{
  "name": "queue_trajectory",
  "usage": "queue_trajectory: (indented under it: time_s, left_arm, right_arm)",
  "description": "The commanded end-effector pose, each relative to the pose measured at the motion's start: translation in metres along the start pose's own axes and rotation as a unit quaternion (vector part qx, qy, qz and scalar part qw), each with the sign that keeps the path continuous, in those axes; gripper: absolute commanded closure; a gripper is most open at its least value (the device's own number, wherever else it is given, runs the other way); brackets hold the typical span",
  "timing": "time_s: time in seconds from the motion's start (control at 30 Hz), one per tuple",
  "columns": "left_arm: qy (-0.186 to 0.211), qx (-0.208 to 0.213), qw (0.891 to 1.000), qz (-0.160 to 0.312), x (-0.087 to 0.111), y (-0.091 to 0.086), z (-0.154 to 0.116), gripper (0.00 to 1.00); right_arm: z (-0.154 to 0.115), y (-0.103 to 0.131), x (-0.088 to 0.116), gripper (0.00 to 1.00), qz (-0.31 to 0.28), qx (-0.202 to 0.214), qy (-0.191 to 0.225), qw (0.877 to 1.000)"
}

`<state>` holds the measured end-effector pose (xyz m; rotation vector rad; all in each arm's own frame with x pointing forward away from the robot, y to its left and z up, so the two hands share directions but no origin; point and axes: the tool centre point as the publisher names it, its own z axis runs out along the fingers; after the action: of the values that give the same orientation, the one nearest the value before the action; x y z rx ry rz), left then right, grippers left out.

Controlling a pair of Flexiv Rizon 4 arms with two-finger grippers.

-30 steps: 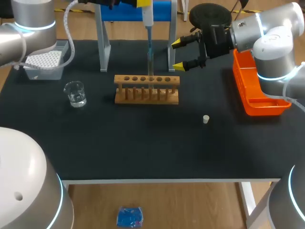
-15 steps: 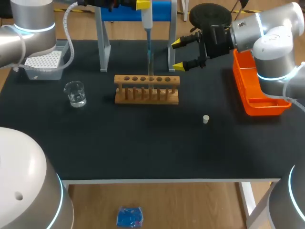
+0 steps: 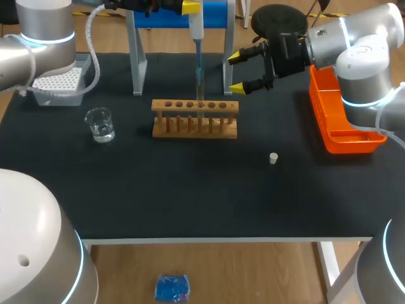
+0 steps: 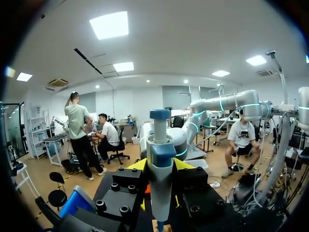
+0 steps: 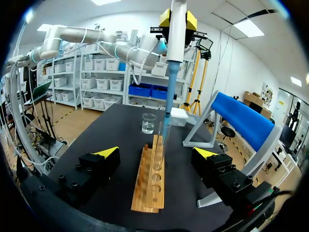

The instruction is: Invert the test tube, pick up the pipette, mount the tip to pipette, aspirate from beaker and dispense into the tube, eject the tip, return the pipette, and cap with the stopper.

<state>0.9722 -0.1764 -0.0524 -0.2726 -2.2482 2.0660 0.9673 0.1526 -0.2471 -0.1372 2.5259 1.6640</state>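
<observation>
Left gripper (image 4: 160, 166): closed on the pipette (image 4: 161, 188), yellow pads against either side of the body just below the blue plunger head; the hold looks square and upright.

Pipette (image 3: 197, 28) hangs vertically over the wooden rack (image 3: 195, 120); its blue tip (image 3: 199, 71) points down into the test tube (image 3: 200, 96), which stands in a hole right of the rack's middle; whether the end sits inside the mouth or just over it cannot be told. From the right wrist, tip (image 5: 167, 121) and tube (image 5: 162, 131) line up.

Right gripper (image 3: 237, 73): wide open, holding nothing, beside the rack's right end and above it; rack (image 5: 152, 179) lies ahead between its fingers.

Handling, judged: pipette is light, stiff, smooth plastic; hold the thick body, never the tip, which is thin, only pressed on, and would bend or drop off; tube is thin glass, loose in its hole, so any sideways nudge could tip or crack it.

Beaker (image 3: 100, 123) with clear liquid stands well left of the rack.

Stopper (image 3: 273, 158) lies alone on the mat, front right; small, light, likely to roll; pinch it across its sides.
</observation>
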Motion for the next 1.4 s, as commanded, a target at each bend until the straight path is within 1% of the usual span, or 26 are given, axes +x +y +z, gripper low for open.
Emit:
queue_trajectory:
  time_s: [0.03,1.4]
  left_arm:
    - [0.002,0.001,1.0,0.0,-0.002,0.002,0.002,1.0]
    - [0.002,-0.006,1.0,-0.009,-0.003,0.013,0.005,1.0]
  right_arm:
    - [0.0,0.0,0.0,0.0,0.0,0.0,0.0,1.0]
    - [0.0,0.0,0.0,0.0,0.0,0.0,0.0,1.0]
